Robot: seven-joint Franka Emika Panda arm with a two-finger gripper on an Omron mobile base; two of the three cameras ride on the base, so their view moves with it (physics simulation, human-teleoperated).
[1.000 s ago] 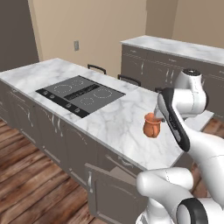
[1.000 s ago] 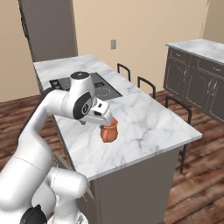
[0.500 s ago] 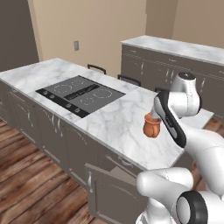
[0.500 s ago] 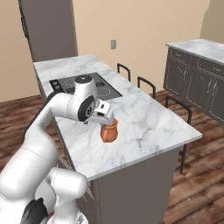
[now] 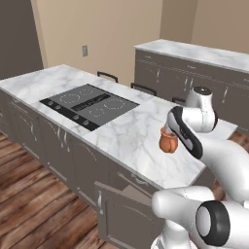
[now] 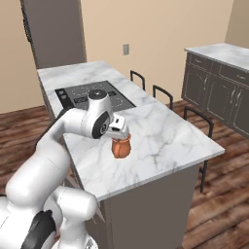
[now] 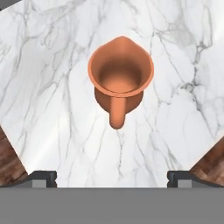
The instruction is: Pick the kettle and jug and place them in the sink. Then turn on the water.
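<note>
Terracotta-orange jug point(image 7: 120, 78) with flared rim and loop handle is being seen upright on the white marble island top point(image 6: 165, 141), directly below the two-finger gripper point(image 7: 111, 177), apart from it, handle turned toward the fingertips. A black glass cooktop point(image 5: 88, 104) is being seen well apart on the same top, and dark chairs point(image 6: 160, 95) are being seen along the far side; nothing is lying between gripper and jug. Fingertips point(image 7: 41, 177) are being held wide apart, nothing being gripped or touched.

Terracotta jug point(image 7: 120, 81) upright on white marble counter point(image 7: 52, 87), handle toward camera; end effector point(image 7: 112, 179) fingertips wide apart
</note>
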